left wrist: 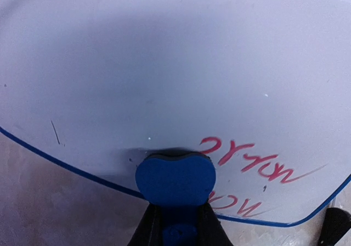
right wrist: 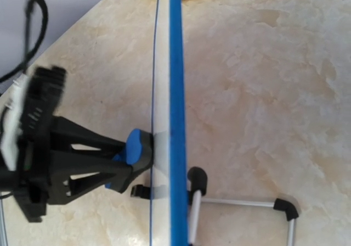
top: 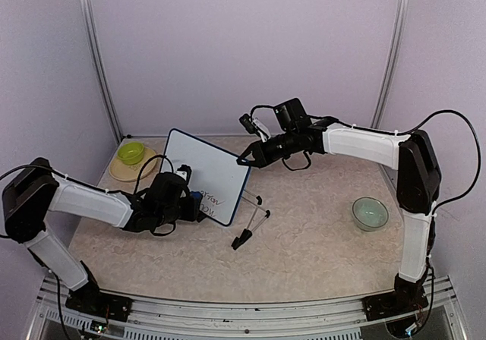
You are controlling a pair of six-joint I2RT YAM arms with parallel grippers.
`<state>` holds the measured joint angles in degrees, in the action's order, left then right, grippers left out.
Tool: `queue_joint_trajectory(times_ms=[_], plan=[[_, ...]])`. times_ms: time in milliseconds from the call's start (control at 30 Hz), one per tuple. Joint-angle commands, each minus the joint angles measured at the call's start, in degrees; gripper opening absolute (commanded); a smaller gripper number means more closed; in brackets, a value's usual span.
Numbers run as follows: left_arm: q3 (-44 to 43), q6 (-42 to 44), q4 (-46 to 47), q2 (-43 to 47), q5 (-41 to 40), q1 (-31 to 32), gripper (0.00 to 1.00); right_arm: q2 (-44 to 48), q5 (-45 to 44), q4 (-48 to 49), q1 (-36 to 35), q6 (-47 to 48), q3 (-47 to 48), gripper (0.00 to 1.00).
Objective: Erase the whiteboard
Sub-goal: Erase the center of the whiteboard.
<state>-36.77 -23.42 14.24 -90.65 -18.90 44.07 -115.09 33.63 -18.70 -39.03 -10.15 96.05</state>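
The whiteboard (top: 206, 169) stands tilted on its silver fold-out legs (top: 250, 230) at mid-table, blue-framed. Red handwriting (left wrist: 252, 161) fills its lower right; the rest of the face is wiped blank. My left gripper (left wrist: 178, 216) is shut on a blue eraser (left wrist: 175, 180), whose pad presses flat against the board just left of the writing, near the bottom edge. In the right wrist view the eraser (right wrist: 134, 147) touches the board's face, seen edge-on along the blue frame (right wrist: 176, 92). My right gripper (top: 249, 160) is shut on the board's upper right corner.
A green bowl (top: 130, 153) sits on a cream plate (top: 114, 171) at the back left, left of the board. A pale green bowl (top: 370, 212) stands at the right. The board's legs (right wrist: 241, 202) splay out behind it on the marbled tabletop.
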Motion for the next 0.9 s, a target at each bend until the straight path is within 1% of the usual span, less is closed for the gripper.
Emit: queue_joint_trajectory(times_ms=[0, 100, 200, 567, 700, 867], plan=[[-5.94, 2.06, 2.76, 0.19, 0.47, -0.48, 0.11, -1.99, 1.71, -3.63, -1.67, 2.43, -1.27, 0.0], [-6.21, 2.06, 3.02, -0.32, 1.14, -0.48, 0.11, -1.85, 1.68, -3.3, -1.66, 2.42, -1.71, 0.0], [-4.69, 1.31, 3.77, -1.03, 1.98, -0.33, 0.11, -1.89, 1.87, -2.9, -1.67, 2.34, -2.13, 0.0], [6.86, -2.8, 7.12, -0.1, 2.31, 0.4, 0.11, -3.02, 2.35, -2.77, -1.67, 2.33, -1.51, 0.0], [5.79, -2.16, 6.62, -0.48, 1.86, 0.4, 0.11, -3.1, 2.4, -2.62, -1.67, 2.05, -0.98, 0.0], [0.99, -0.67, 5.62, -0.38, 1.67, 0.31, 0.11, -3.0, 2.28, -3.01, -1.66, 1.98, -0.59, 0.0]])
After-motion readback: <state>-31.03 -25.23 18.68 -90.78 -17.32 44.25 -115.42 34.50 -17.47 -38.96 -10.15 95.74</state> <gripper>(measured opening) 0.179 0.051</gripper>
